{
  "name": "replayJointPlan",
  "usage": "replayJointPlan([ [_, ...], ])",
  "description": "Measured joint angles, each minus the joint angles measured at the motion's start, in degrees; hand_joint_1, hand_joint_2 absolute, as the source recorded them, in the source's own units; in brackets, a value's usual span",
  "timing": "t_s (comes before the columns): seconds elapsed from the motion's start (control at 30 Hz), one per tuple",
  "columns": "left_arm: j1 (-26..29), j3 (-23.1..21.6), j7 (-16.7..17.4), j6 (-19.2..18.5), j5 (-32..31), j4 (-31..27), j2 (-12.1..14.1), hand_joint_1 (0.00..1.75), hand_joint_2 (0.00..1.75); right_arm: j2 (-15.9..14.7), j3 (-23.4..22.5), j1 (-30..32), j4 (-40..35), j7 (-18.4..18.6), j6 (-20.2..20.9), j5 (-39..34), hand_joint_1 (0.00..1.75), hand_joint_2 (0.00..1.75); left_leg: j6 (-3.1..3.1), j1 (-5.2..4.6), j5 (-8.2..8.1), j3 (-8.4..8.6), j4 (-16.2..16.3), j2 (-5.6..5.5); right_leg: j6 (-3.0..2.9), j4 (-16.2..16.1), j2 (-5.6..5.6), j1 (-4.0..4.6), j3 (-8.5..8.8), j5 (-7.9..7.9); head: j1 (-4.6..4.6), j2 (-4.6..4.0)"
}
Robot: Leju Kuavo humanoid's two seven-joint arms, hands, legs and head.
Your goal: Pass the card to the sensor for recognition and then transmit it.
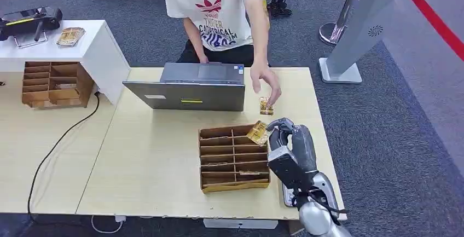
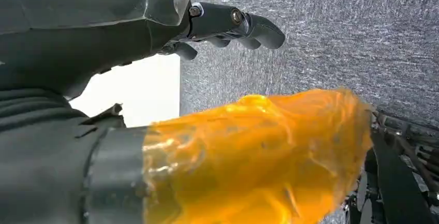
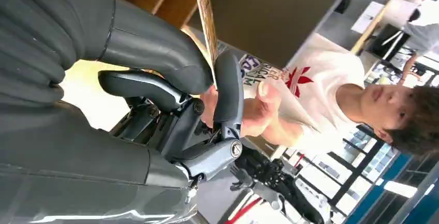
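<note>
Head view: the right hand [image 1: 284, 138] pinches a gold patterned card [image 1: 257, 132] above the brown compartmented cardboard organiser [image 1: 233, 159] on the pale wooden table [image 1: 153, 160]; a person's hand [image 1: 266, 81] at 12 o'clock reaches over a second gold card [image 1: 266, 106] on the table.
Progress: card lifted; presenting and passing apparently remain.
Room: table edge near at 3 o'clock, grey laptop [image 1: 189, 87] at 11.
Left wrist view: left hand [image 2: 228, 25] hangs over carpet, fingers open, holding nothing.
Right wrist view: thumb and finger clamp the card edge-on.

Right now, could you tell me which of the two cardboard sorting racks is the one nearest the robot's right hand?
The rack on the front table, right beside the right hand that pinches a card above its corner; the other rack sits far off by the white cabinet.
</note>
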Motion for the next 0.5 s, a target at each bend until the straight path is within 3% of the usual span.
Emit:
replayJointPlan([
  [0.3, 0.0, -0.3, 0.0, -0.2, -1.6, 0.0, 0.0, 0.00, 0.00, 1.2, -2.4, -6.0, 1.0, 0.4, 2.2, -6.4, 1.75, 1.75, 0.01, 0.00, 0.03, 0.01, 0.0, 0.01, 0.00, 0.0, 0.01, 0.00, 0.01, 0.02, 0.00, 0.00],
  [0.5, 0.0, -0.9, 0.0, -0.5, -2.6, 0.0, 0.1, 0.00, 0.00, 2.3, -4.5, -11.5, 4.9, 1.1, 1.4, -6.3, 1.75, 1.75, 0.00, 0.00, 0.03, 0.01, 0.0, 0.00, 0.00, 0.0, 0.01, 0.00, 0.01, 0.04, 0.00, 0.00],
])
